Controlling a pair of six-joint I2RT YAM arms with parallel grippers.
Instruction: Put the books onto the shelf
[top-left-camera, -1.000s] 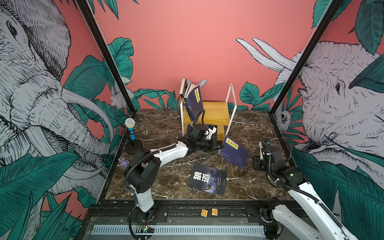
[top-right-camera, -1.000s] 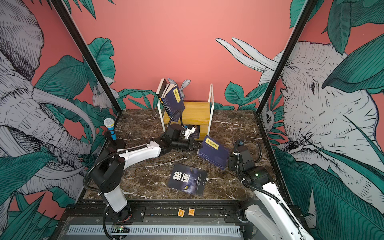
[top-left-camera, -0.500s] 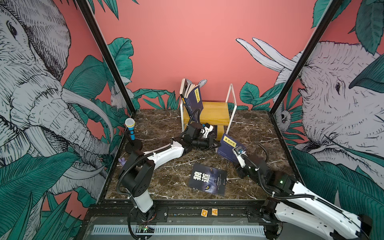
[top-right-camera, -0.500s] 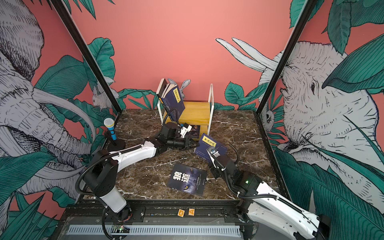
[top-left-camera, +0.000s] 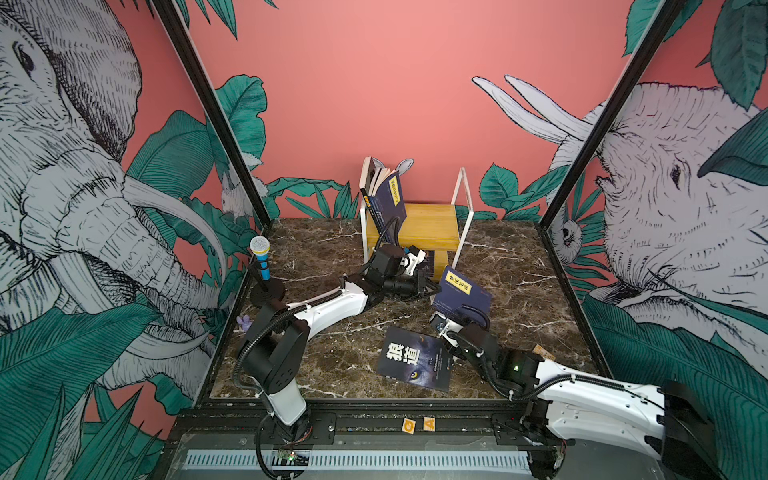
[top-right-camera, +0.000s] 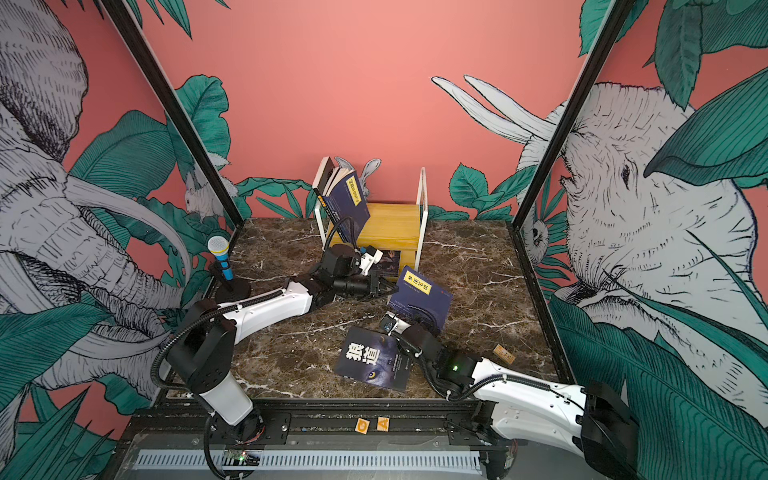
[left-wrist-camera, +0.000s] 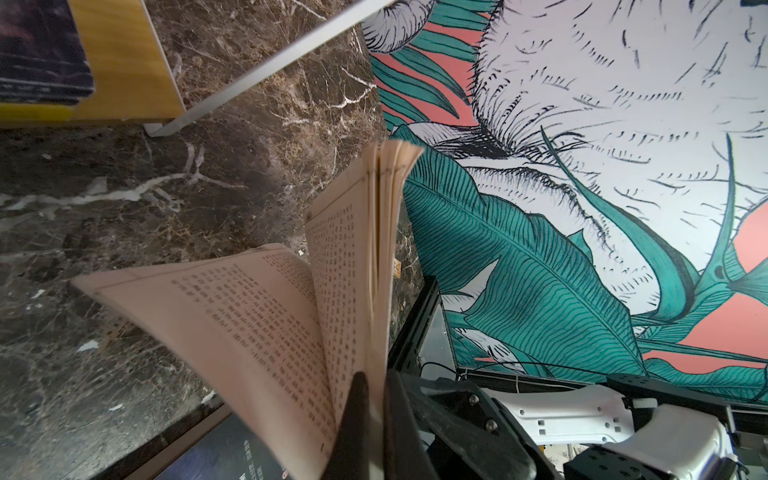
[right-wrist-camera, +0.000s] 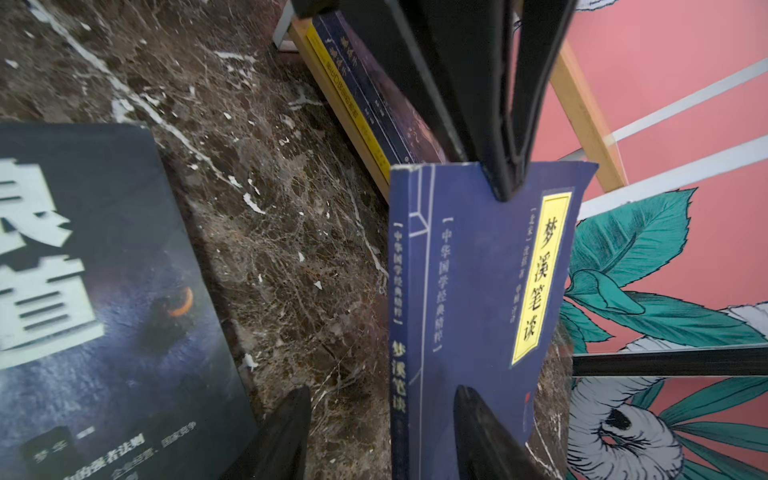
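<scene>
Within last second right arm (top-left-camera: 582, 386) swung in from table's right side. Right gripper (right-wrist-camera: 383, 390) now set half-open astride spine of navy book (top-left-camera: 463, 291); nothing gripped. Book held tilted above marble table (top-left-camera: 316, 257), just before shelf (top-left-camera: 428, 226), pinched tight at edge by left gripper (left-wrist-camera: 374, 376). Handover judged imminent. Paperback thin, floppy; pages fanned, cover corner worn. Glossy wolf-eye book (top-left-camera: 413, 357) left flat on table.

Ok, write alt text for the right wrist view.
A navy book with a yellow title label is held up over the marble table, one edge pinched by the left gripper, while the open right gripper flanks its spine. A black wolf-eye book lies flat beside it; the shelf stands behind.
</scene>
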